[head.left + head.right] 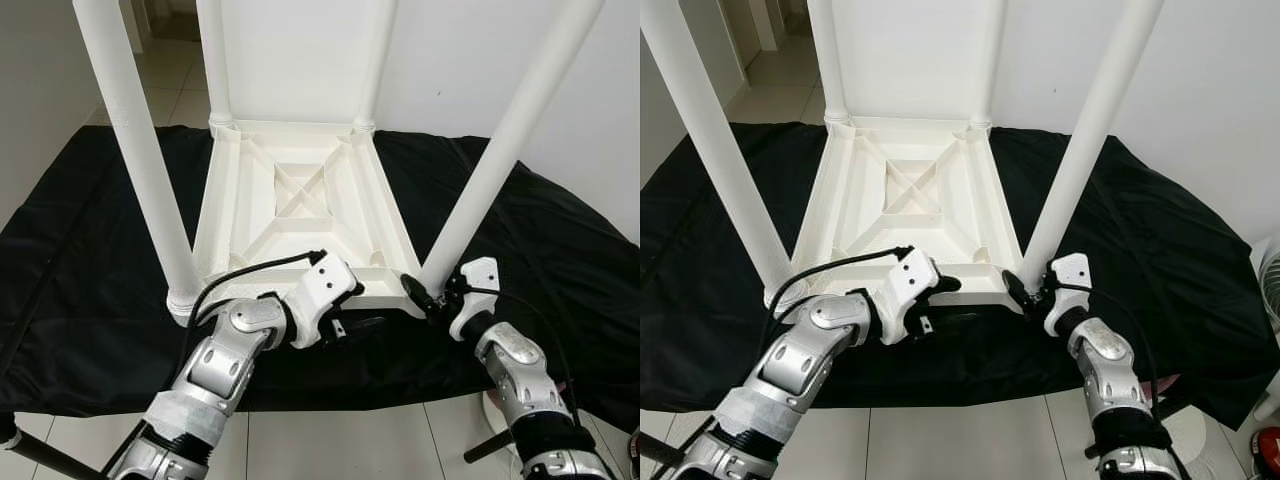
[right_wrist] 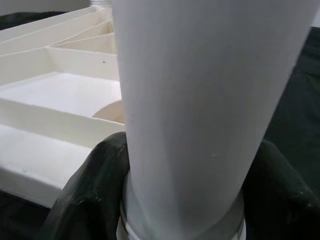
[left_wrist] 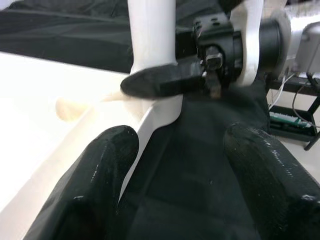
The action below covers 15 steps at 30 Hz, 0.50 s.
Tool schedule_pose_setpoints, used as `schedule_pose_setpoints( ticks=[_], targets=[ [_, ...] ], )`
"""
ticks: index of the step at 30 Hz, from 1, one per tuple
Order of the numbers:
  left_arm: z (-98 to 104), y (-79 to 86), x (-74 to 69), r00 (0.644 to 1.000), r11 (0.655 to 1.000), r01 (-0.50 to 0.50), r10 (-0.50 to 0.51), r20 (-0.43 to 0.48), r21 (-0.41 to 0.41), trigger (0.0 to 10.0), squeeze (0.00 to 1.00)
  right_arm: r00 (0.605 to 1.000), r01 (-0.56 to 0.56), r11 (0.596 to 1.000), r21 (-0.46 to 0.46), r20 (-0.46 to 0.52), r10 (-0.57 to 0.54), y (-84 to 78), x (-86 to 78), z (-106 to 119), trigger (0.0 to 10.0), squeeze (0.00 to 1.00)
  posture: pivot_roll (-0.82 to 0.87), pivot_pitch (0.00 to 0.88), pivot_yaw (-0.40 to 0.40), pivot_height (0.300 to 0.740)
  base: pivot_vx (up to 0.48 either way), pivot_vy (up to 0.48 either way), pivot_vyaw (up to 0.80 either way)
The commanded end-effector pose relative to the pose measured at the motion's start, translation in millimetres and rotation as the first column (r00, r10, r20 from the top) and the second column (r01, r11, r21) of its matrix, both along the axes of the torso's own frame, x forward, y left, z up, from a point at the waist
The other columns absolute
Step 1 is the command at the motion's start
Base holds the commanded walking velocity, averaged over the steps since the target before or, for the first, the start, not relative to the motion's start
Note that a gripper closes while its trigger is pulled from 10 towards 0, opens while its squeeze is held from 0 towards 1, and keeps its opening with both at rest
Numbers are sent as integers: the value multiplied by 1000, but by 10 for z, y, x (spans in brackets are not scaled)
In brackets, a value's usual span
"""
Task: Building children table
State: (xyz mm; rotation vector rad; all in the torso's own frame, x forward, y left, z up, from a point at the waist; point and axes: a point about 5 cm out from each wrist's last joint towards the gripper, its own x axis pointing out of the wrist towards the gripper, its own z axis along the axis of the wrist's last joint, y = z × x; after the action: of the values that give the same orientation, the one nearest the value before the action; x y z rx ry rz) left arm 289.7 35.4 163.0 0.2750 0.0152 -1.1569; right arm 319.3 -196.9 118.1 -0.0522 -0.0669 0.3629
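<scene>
An upturned white children's table (image 1: 300,200) is shown lying top-down on a black cloth (image 1: 90,250) spread over another table on a tiled floor (image 1: 330,435), with its ribbed underside facing up and four white legs rising from its corners. At the left, the near left leg (image 1: 140,150) is seen standing in its corner socket, with the far left leg (image 1: 213,60) behind it. The left gripper (image 1: 345,305) is held at the table's near edge, its two black fingers (image 3: 100,185) spread apart, the edge rib lying between them with nothing clamped. Further right, the far right leg (image 1: 378,60) is seen at the back corner. At the right, the right gripper (image 1: 428,296) is clasped around the base of the near right leg (image 1: 500,150), one finger (image 2: 95,190) pressed against each side just above its collar.
</scene>
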Motion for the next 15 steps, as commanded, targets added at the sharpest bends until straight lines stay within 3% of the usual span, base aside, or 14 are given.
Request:
schedule_pose_setpoints(
  ticks=[1, 4, 9, 11, 13, 15],
  targets=[
    [-44, 43, 84, 980, 981, -195, 195, 30, -14, 10000, 0, 997, 78, 997, 12, -22, -78, 15, 3, -36, 10000, 0, 35, 46, -43, 740, 0, 0, 0],
    [-38, 31, 91, 980, 980, -196, 197, 37, -16, 10000, 0, 985, 170, 985, 36, -26, -169, 60, 14, -47, 10000, 0, 33, 43, -44, 740, 0, 0, 0],
    [-29, 22, 98, 979, 980, -198, 198, 40, -20, 10000, 0, 973, 229, 971, 64, -34, -227, 87, 17, -55, 10000, 0, 31, 42, -43, 740, 0, 0, 0],
    [-10, 7, 118, 978, 979, -204, 205, 47, -30, 10000, 0, 942, 337, 929, 151, -67, -330, 165, 12, -95, 10000, 0, 25, 38, -39, 740, 0, 0, 0],
    [-10, 7, 118, 978, 979, -204, 205, 47, -30, 10000, 0, 942, 337, 929, 151, -67, -330, 165, 12, -95, 10000, 0, 25, 38, -39, 740, 0, 0, 0],
    [-21, 6, 140, 974, 975, -219, 220, 45, -33, 10000, 0, 909, 416, 887, 201, -91, -406, 324, -14, -130, 10000, 0, 25, 39, -45, 740, 0, 0, 0]
  ],
)
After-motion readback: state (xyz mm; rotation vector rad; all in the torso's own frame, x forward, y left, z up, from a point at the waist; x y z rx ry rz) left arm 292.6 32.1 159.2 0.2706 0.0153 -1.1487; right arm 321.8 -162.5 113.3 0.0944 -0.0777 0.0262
